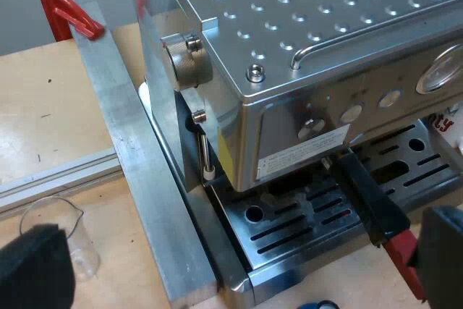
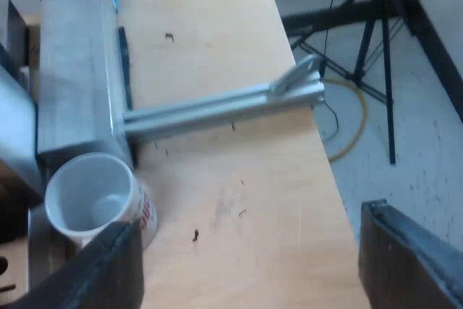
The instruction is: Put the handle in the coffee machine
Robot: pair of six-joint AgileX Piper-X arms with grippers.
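L gripper wide open, nothing held, above the drip tray at front of espresso machine. Holder's dark handle sticks out from under machine front, across the tray. Its red end is past the tray edge, close to one L finger. Can't tell if locked. Measuring glass upright on table by the other L finger. R gripper wide open too, empty, over wood table. White mug upright beside one R finger, against alu block.
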